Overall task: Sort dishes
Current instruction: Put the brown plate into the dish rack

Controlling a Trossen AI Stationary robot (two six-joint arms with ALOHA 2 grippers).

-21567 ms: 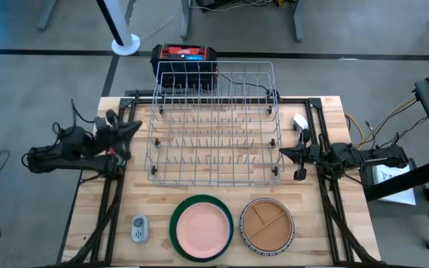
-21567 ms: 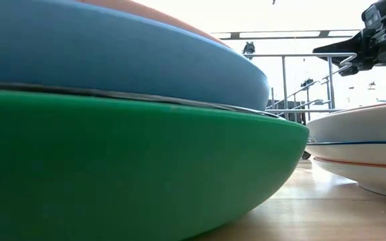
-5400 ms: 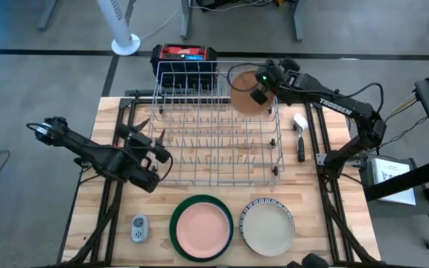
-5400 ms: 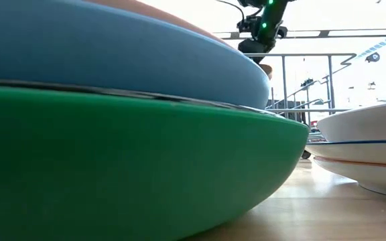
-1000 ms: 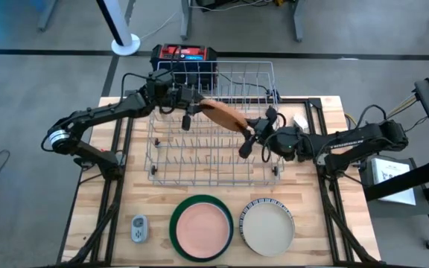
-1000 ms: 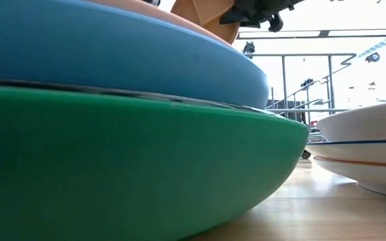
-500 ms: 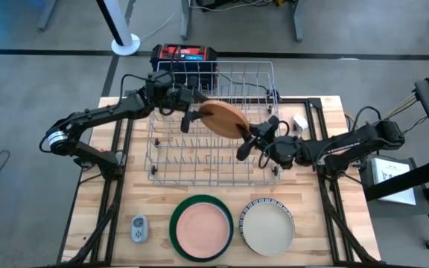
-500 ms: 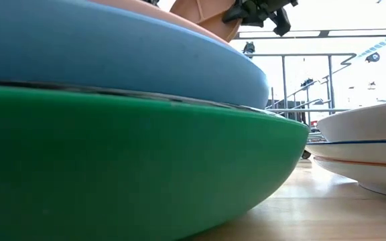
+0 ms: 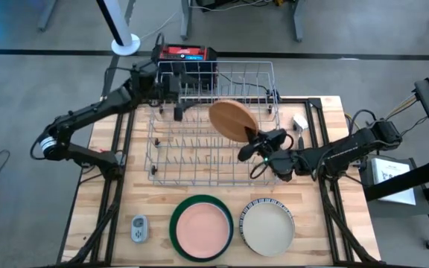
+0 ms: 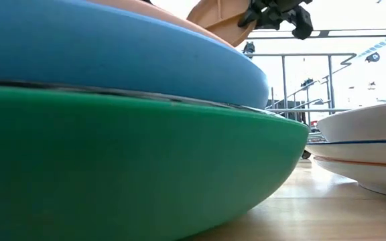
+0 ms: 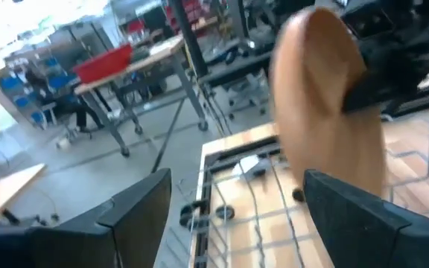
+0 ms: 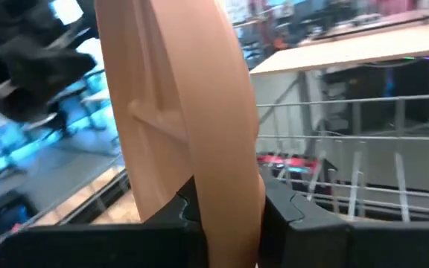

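The tan plate (image 9: pixel 233 120) stands tilted on edge over the middle of the silver wire rack (image 9: pixel 214 126), its underside turned up toward the overhead camera. The right gripper (image 9: pixel 257 146) pinches the plate's lower rim from the rack's right side; in the right wrist view its two dark fingers (image 12: pixel 278 205) press against either face of the plate (image 12: pixel 188 112), so the jaws are clamped on it. The left gripper (image 9: pixel 177 99) is at the rack's far left corner, apart from the plate, and its fingers (image 11: pixel 136 208) are spread wide with nothing between them; the plate (image 11: pixel 326 97) shows beyond them in the left wrist view. On the table (image 9: pixel 95 201) in front of the rack lie two stacks: a pink plate (image 9: pixel 201 228) inside a large green dish (image 9: pixel 177 223), and beside it on the right a cream plate (image 9: pixel 267 227) on a blue-white striped one (image 9: pixel 253 204). The low view shows a blue dish (image 10: pixel 112 60) between the pink and the green (image 10: pixel 126 167). A small grey gadget (image 9: pixel 138 228) lies left of the green dish.
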